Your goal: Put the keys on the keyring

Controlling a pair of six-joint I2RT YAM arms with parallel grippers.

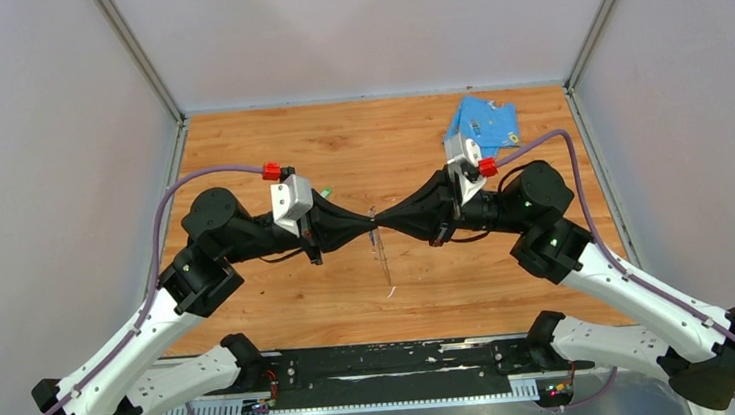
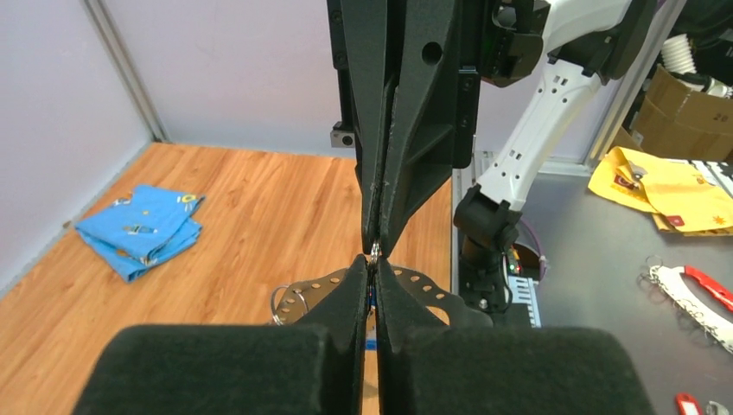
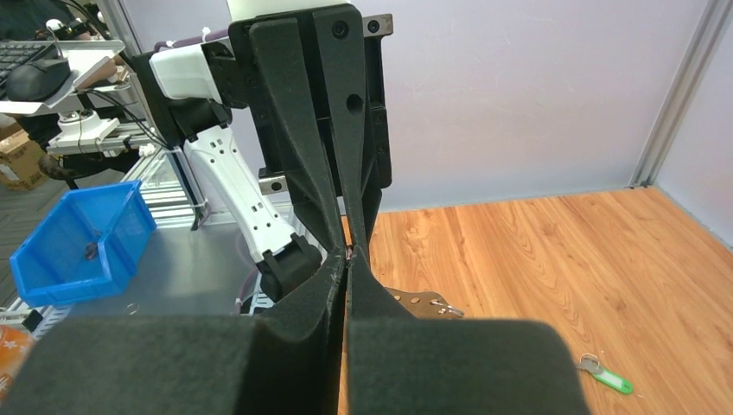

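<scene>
My left gripper (image 1: 369, 225) and right gripper (image 1: 381, 224) meet tip to tip over the middle of the table, both shut. The keyring (image 1: 384, 261), a thin grey band with holes, hangs edge-on below them. In the left wrist view the keyring (image 2: 321, 284) spreads to both sides of my shut left gripper (image 2: 373, 258), with a small split ring (image 2: 281, 303) on it. A blue sliver (image 2: 372, 343) shows in the slit between the fingers; I cannot tell if it is the blue key. The green key (image 3: 605, 378) lies on the wood, apart from my right gripper (image 3: 347, 258).
A folded light-blue cloth (image 1: 485, 122) lies at the back right corner. White walls and metal posts enclose the wooden table (image 1: 268, 146). A blue bin (image 3: 82, 242) stands off the table beyond the left arm's base.
</scene>
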